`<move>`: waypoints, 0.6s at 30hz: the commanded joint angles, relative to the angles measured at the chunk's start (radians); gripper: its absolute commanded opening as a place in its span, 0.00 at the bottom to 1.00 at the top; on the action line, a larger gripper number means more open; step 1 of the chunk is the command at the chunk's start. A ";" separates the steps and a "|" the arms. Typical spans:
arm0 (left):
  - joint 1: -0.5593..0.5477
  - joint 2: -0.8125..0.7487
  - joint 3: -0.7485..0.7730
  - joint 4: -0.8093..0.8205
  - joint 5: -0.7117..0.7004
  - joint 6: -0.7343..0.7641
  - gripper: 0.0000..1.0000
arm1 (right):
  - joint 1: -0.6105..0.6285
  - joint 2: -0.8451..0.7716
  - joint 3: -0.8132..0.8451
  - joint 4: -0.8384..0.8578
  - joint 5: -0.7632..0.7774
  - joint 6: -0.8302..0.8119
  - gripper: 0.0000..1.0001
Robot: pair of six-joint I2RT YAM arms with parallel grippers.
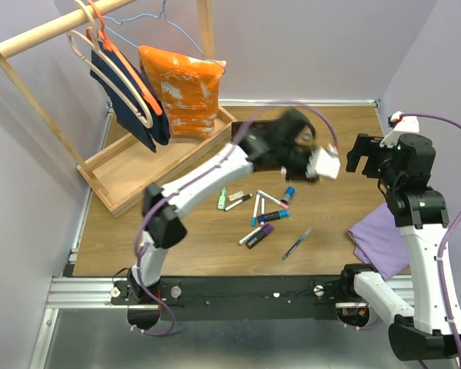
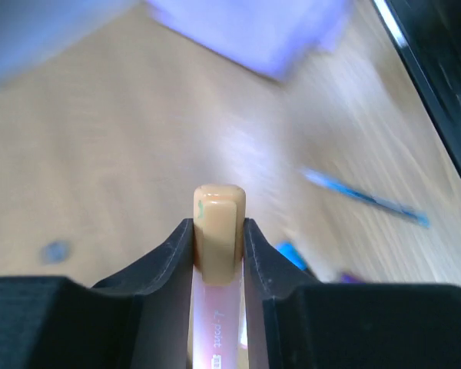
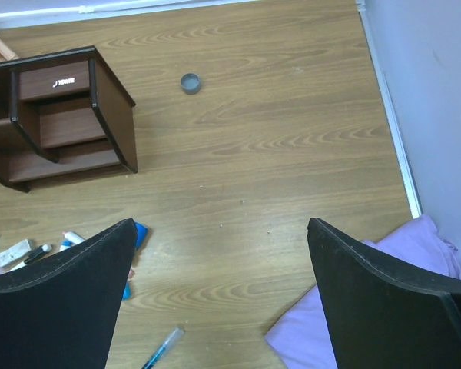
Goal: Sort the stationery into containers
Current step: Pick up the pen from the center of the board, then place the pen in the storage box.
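My left gripper hangs above the table's middle back and is shut on a pink marker with a beige cap, which stands out between the fingers. The dark brown organizer stands behind it, mostly hidden by the arm; the right wrist view shows its open compartments. Several pens and markers lie loose in the middle, with a small green bottle and a whitish eraser at their left. A blue pen lies apart to the right. My right gripper is open and empty above bare wood.
A purple cloth lies at the right front edge. A pale wooden clothes rack with hanging clothes fills the back left. A small grey round piece lies right of the organizer. Walls close in on both sides.
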 commanded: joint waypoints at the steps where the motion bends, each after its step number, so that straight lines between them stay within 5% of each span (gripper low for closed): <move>1: 0.227 -0.221 -0.258 0.707 0.193 -0.642 0.00 | 0.001 0.023 0.028 0.049 -0.022 -0.009 0.99; 10: 0.526 -0.206 -0.479 1.312 0.177 -1.049 0.00 | -0.002 0.065 -0.002 0.119 -0.060 -0.001 0.98; 18: 0.581 -0.077 -0.435 1.415 0.160 -1.072 0.00 | -0.074 0.095 0.024 0.102 -0.072 -0.007 0.97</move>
